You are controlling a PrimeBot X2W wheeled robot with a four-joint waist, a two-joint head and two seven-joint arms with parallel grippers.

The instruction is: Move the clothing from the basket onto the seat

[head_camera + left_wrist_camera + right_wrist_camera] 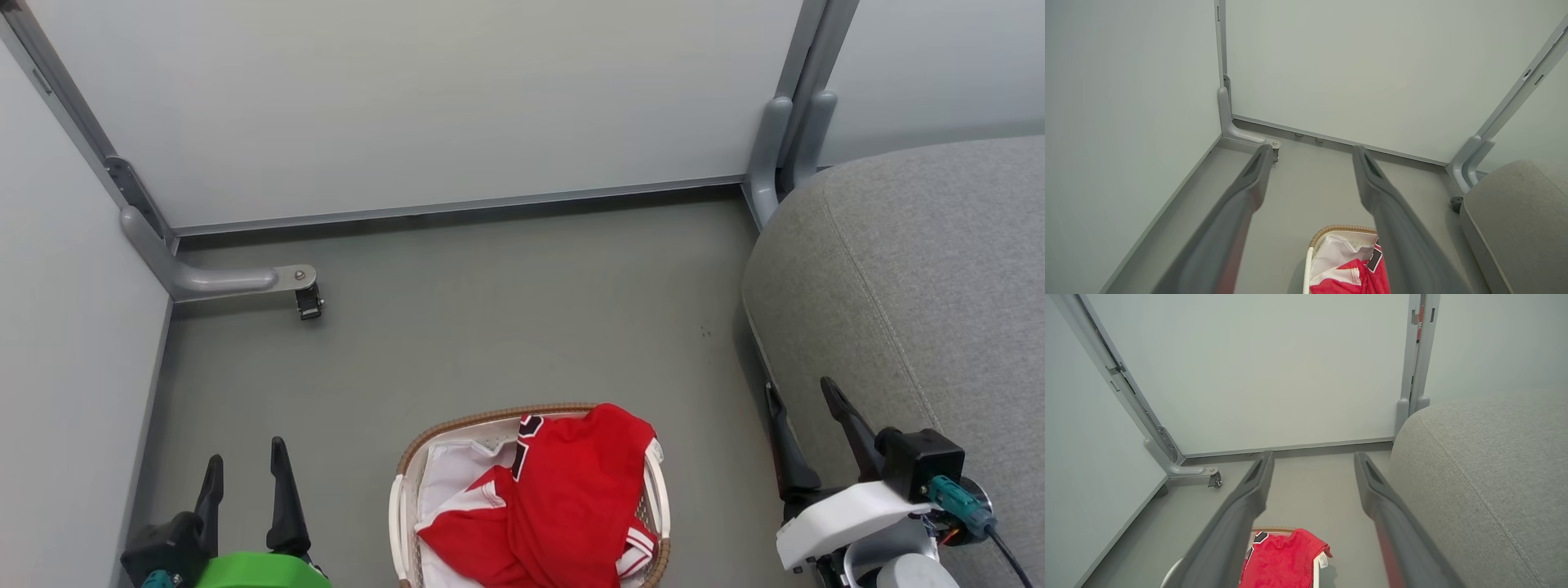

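The red clothing [563, 506] with white-striped trim lies heaped in the white basket [402, 498], spilling over its far right rim, at the bottom centre of the head view. The grey seat [931, 286] fills the right side. My left gripper [245, 461] stands open at the lower left, apart from the basket, with nothing between its fingers. My right gripper [804, 392] is open at the lower right, beside the seat's left edge. In the left wrist view the clothing [1349, 277] and basket [1331, 230] sit low between the open left gripper [1312, 149] fingers. The right wrist view shows the clothing [1284, 559] below the open right gripper [1312, 455].
Pale partition panels wall in the grey floor [506, 327] on the far side and the left. A grey bracket foot with a black caster [309, 300] juts onto the floor at the back left. Another grey post [775, 155] stands by the seat's far corner. White fabric [457, 474] lies under the clothing.
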